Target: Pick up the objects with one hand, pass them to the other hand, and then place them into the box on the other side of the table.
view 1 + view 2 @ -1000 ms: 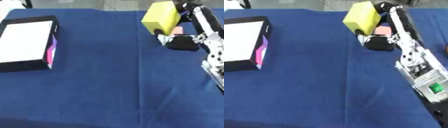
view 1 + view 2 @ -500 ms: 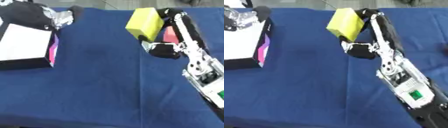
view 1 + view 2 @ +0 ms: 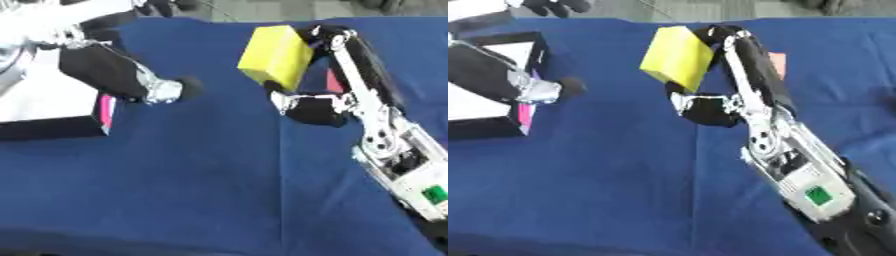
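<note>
Pick done; handover and boxing left
Right hand (image 3: pixel 302 102) fingers wrapped on yellow block (image 3: pixel 274 56), lifted; left hand (image 3: pixel 175 89) fingers unclear; box (image 3: pixel 48 127) far left.

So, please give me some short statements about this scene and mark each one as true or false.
1. The right robot hand holds a yellow block above the table. True.
2. The yellow block lies inside the box. False: it is up in the right robot hand, and the box is at the left side of the table.
3. The table is covered with a blue cloth. True.
4. The left robot hand already grips the yellow block. False: it is apart from the block, near the box; its fingers cannot be made out.
5. The box is black outside with a white inside. True.
</note>
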Controlling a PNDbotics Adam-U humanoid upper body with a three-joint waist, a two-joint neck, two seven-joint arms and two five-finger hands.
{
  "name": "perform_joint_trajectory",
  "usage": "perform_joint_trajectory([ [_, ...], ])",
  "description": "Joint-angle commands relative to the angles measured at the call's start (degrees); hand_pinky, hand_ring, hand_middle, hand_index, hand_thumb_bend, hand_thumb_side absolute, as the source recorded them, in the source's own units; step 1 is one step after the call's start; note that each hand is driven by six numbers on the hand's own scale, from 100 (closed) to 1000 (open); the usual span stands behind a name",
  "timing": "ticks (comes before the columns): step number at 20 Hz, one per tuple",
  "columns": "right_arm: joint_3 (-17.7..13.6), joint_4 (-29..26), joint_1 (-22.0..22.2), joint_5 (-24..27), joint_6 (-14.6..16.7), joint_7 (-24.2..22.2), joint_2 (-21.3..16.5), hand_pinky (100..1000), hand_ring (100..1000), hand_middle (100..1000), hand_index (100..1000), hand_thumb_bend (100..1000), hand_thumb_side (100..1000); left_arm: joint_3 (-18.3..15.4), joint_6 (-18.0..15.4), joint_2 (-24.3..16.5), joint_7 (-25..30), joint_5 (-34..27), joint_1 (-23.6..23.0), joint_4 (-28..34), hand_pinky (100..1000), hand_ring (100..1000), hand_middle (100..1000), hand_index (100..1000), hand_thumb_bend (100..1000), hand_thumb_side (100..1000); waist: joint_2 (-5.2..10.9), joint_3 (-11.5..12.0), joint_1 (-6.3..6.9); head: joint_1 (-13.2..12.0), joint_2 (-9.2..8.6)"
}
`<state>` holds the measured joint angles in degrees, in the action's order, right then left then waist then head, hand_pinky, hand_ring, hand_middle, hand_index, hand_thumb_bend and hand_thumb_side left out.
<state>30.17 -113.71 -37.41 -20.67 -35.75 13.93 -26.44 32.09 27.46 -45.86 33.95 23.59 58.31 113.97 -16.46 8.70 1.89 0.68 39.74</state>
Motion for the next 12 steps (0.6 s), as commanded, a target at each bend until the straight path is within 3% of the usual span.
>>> perform_joint_trajectory([
  [1, 0.3, -0.9, -1.2, -0.8, 0.5, 0.7, 0.1, 796, 575, 431, 523, 100, 100, 1.2, 1.6, 0.5, 1.6, 3.6, 1.7, 0.6, 877, 877, 868, 931, 494, 456, 1.51, 0.2, 0.17, 0.0, 0.36],
  [2, 0.4, -0.9, -1.2, -1.0, 0.6, 0.9, 0.2, 795, 575, 431, 522, 100, 100, 1.5, 1.9, 0.9, 2.1, 4.5, 1.9, 0.6, 878, 881, 872, 932, 528, 405, 1.52, 0.2, 0.21, -0.1, 0.33],
  [8, 1.6, -0.9, -1.4, -2.8, 2.0, 1.0, 1.0, 795, 573, 432, 522, 100, 100, 3.4, 2.1, 3.0, 6.7, 10.4, 2.9, 0.6, 881, 891, 878, 927, 622, 371, 1.47, 0.3, 0.34, -0.6, -0.04],
  [12, 1.9, -0.9, -1.1, -3.2, 2.3, -0.3, 1.3, 796, 572, 431, 522, 100, 100, 3.3, 1.7, 3.9, 6.3, 15.1, 3.2, 0.6, 879, 889, 877, 928, 625, 321, 1.32, 0.5, 0.33, -0.9, -0.29],
])
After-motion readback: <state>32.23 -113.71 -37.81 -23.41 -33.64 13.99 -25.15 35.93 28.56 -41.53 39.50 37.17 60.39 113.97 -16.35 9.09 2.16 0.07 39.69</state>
